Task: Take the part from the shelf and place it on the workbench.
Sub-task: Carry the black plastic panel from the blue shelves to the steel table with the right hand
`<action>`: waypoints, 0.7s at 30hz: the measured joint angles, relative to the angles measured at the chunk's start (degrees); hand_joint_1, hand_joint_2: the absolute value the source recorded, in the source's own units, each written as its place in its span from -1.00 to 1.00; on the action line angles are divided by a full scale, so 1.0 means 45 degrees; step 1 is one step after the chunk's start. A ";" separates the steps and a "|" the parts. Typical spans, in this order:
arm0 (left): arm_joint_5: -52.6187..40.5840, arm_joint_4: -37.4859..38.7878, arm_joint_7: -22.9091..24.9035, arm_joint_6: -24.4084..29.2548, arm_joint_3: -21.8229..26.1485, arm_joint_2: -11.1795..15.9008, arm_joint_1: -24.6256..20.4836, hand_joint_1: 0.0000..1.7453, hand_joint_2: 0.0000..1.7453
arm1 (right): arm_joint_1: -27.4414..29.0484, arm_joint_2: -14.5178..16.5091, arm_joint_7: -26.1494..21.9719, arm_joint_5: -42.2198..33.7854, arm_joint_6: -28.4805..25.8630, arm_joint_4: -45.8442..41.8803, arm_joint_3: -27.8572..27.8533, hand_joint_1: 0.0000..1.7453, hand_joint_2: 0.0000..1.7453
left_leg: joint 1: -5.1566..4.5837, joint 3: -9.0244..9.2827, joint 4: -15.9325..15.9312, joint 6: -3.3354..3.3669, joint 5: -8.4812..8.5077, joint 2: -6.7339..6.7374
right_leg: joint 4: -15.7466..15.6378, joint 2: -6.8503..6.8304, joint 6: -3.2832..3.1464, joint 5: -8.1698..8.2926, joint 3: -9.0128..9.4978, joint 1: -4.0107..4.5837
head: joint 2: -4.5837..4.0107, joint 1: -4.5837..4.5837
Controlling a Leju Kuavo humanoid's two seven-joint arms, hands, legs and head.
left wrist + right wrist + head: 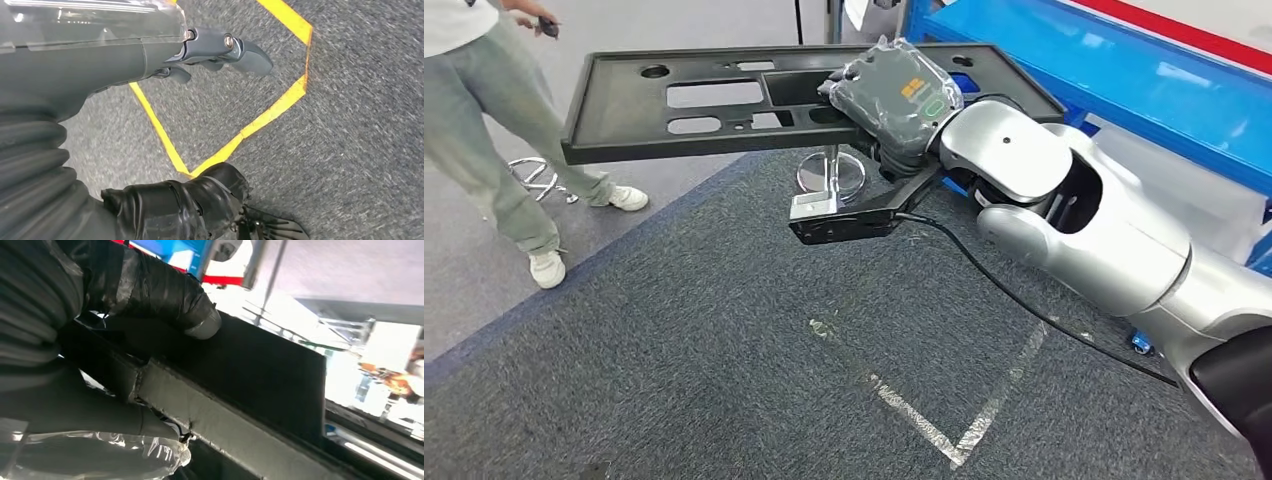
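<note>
Black and flat, the part (714, 100) is up in the air over the grey carpet (704, 350), beside the blue shelf (1124, 70). The right hand (894, 95) grips its edge. The left hand (220, 50) hangs down, fingers open, holding nothing.

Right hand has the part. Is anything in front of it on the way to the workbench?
The workbench is not visible, so the full path cannot be judged. The right hand holds the black part level above grey carpet. A person stands beyond the part's far end, and the blue shelf sits close on the right.
</note>
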 joint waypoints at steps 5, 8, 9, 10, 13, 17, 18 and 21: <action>-0.0093 0.0000 -0.0057 0.0002 0.0089 -0.0091 -0.0006 -1.00 1.00 | 0.0225 -0.0203 0.0103 0.0033 0.0044 -0.0081 0.0000 1.00 1.00 | 0.0043 -0.0063 0.0109 -0.0018 0.0035 -0.0907 | -0.0132 0.0446 0.0042 0.0699 0.0083 -0.0132 | -0.0001 0.0010; -0.0119 0.0000 -0.0053 0.0005 0.0167 -0.0115 -0.0027 -1.00 1.00 | 0.0227 -0.0303 0.0161 0.0069 0.0046 -0.0174 0.0000 1.00 1.00 | 0.0058 -0.0265 0.0232 -0.0245 0.0083 -0.1393 | -0.1964 0.1285 -0.0008 0.1317 0.0900 -0.0224 | -0.0001 0.0001; -0.0124 0.0000 -0.0047 0.0006 0.0191 -0.0119 -0.0021 -1.00 1.00 | 0.0243 -0.0322 0.0171 0.0076 0.0050 -0.0203 0.0000 1.00 1.00 | 0.0082 -0.0356 0.0215 -0.0357 0.0144 -0.1545 | -0.2061 0.1350 -0.0026 0.1280 0.0926 -0.0205 | -0.0001 -0.0002; -0.0135 0.0000 -0.0033 0.0010 0.0205 -0.0117 -0.0002 -1.00 1.00 | 0.0259 -0.0322 0.0181 0.0080 0.0055 -0.0246 0.0000 1.00 1.00 | 0.0116 -0.0425 0.0178 -0.0464 0.0218 -0.1709 | -0.2130 0.1193 -0.0068 0.1302 0.0937 -0.0213 | -0.0001 -0.0004; -0.0203 0.0004 0.0024 0.0016 0.0217 -0.0139 0.0072 -1.00 1.00 | 0.0257 -0.0334 0.0253 0.0114 0.0080 -0.0358 -0.0001 1.00 1.00 | 0.0102 -0.0751 0.0635 -0.0664 -0.0052 -0.1093 | -0.2315 0.0663 -0.0284 0.1443 0.1017 -0.0263 | 0.0000 -0.0063; -0.0259 0.0005 0.0039 -0.0022 0.0222 -0.0134 0.0025 -1.00 1.00 | 0.0299 -0.0383 0.0315 0.0181 0.0151 -0.0423 -0.0002 1.00 1.00 | 0.0082 -0.1998 0.3456 -0.0786 -0.1259 -0.0029 | -0.2323 -0.0058 -0.0396 0.1436 0.1041 -0.0177 | -0.0001 -0.0145; -0.0262 0.0005 0.0027 -0.0044 0.0222 -0.0138 0.0025 -1.00 1.00 | 0.0315 -0.0387 0.0313 0.0201 0.0176 -0.0438 -0.0001 1.00 1.00 | 0.0089 -0.2014 0.3566 -0.0799 -0.1196 0.0016 | -0.2304 -0.0241 -0.0397 0.1412 0.1041 -0.0171 | -0.0001 -0.0147; -0.0274 0.0005 -0.0066 -0.0156 0.0222 -0.0132 0.0018 -1.00 1.00 | 0.0292 -0.0393 0.0330 0.0253 0.0209 -0.0515 -0.0006 1.00 1.00 | 0.0030 -0.0818 0.1534 -0.0762 -0.0342 0.0555 | -0.2214 -0.0739 -0.0294 0.1282 0.1075 -0.0141 | -0.0001 -0.0153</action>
